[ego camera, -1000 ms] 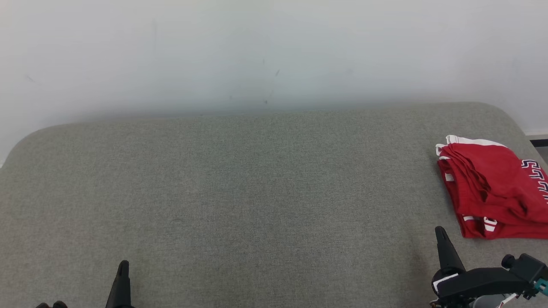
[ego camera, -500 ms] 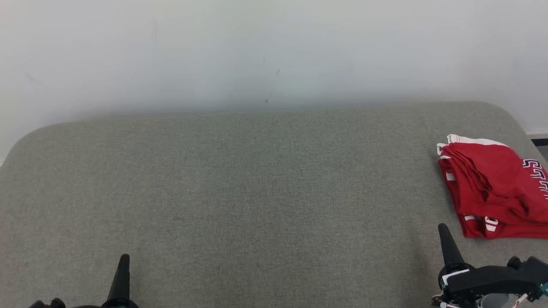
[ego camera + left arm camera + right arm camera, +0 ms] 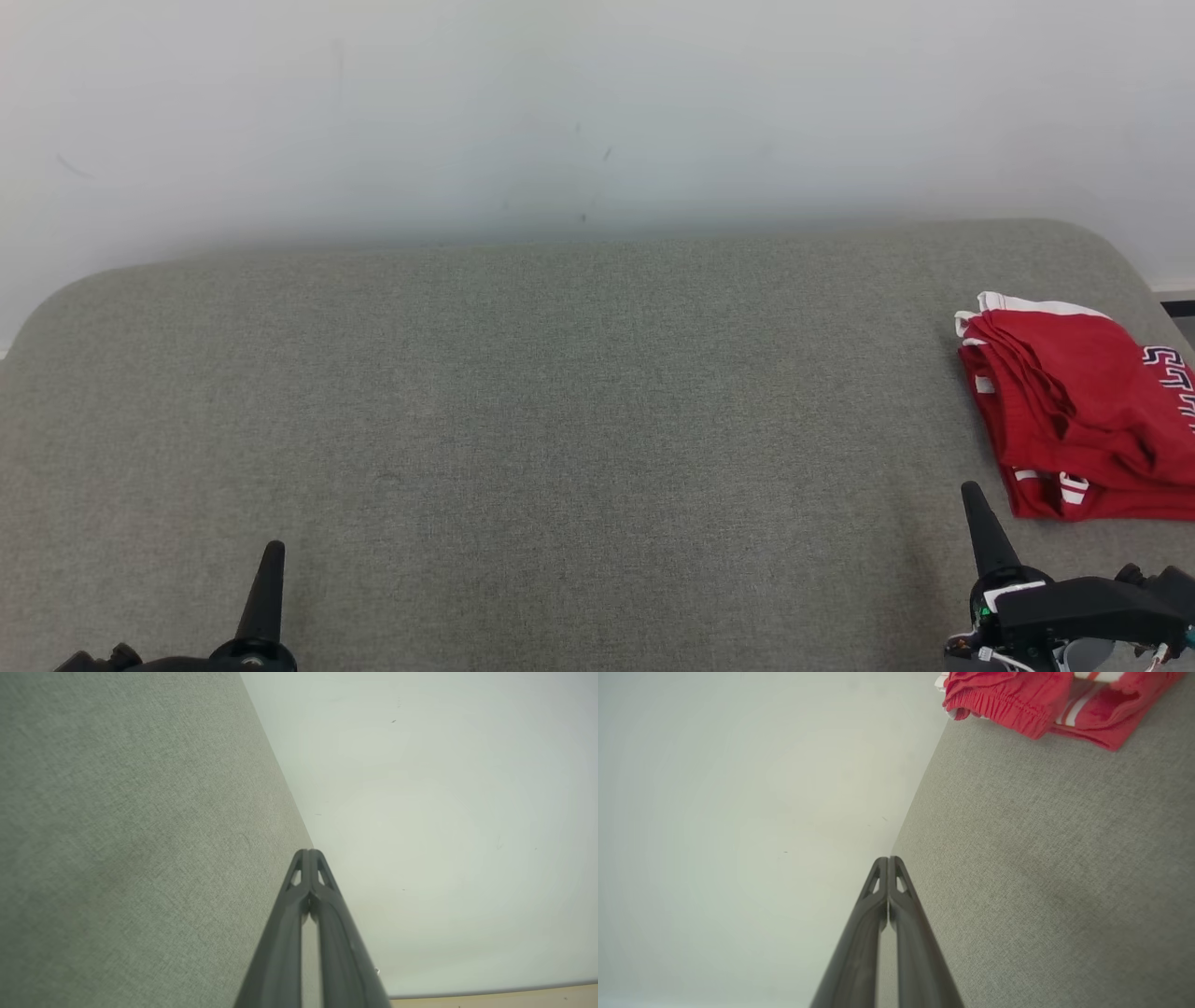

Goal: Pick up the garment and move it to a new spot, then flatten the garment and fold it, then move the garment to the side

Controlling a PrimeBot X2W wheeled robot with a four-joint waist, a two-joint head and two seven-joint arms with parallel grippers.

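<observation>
The garment [image 3: 1083, 415], red with white trim and dark lettering, lies folded at the right end of the grey fabric surface [image 3: 560, 420]. In the right wrist view the garment [image 3: 1045, 695] sits at the top edge. My right gripper [image 3: 971, 493] stands shut just in front of the garment's near-left corner, apart from it and holding nothing; its fingertips [image 3: 888, 861] meet. At the lower left my left gripper [image 3: 274, 551] is shut and empty, far from the garment; its fingertips [image 3: 308, 854] are pressed together.
A plain white wall [image 3: 597, 112] rises directly behind the surface. The surface has rounded back corners, and its right edge [image 3: 1153, 289] runs close to the garment. A beige upright strip beyond the wall's end shows in the left wrist view.
The left gripper has risen a little in the head view. The right gripper has moved slightly up and to the right. The garment has stayed in place.
</observation>
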